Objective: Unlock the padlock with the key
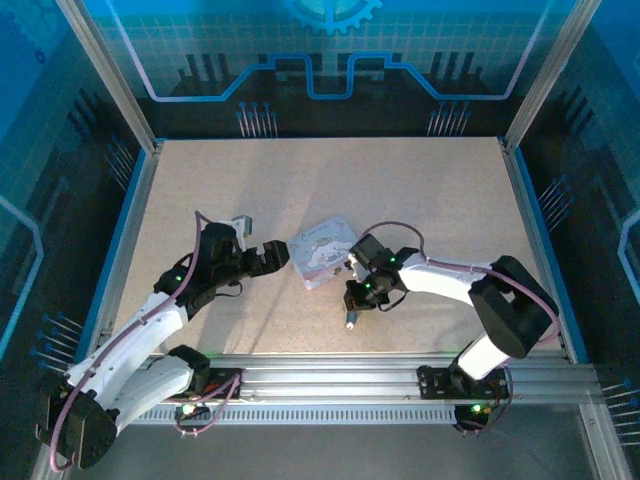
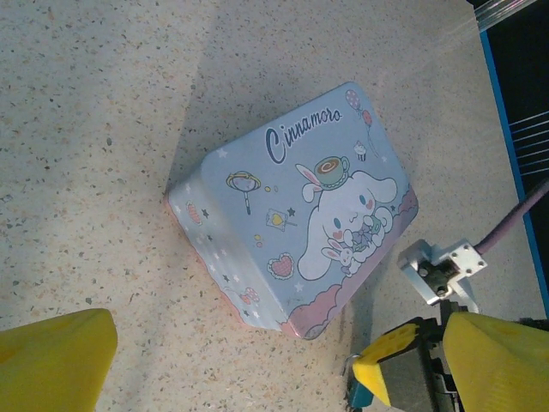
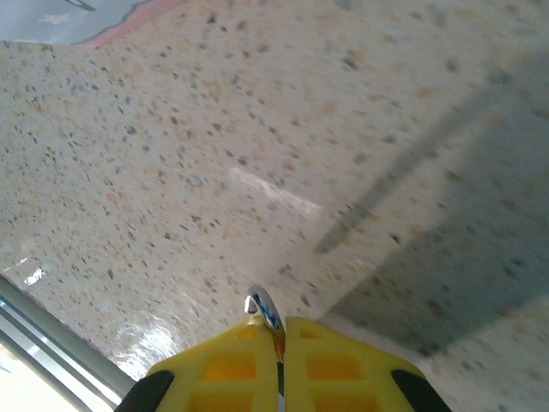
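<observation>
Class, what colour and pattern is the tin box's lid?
Pale lavender-blue tin box, printed with a white cartoon puppy; clearest in left wrist view.

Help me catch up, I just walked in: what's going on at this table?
The right gripper is shut on the padlock's thin metal shackle, its tip pointing at bare table on the near side of the lavender tin box. The left gripper is open, facing the box from the left. The key is in the padlock.

The padlock's shackle is hiding mostly inside the right pincer's (image 3: 281, 330) tight pinch, only a rounded tip poking out; ahead of it, the tin box (image 3: 69, 17) is running off-frame.
</observation>
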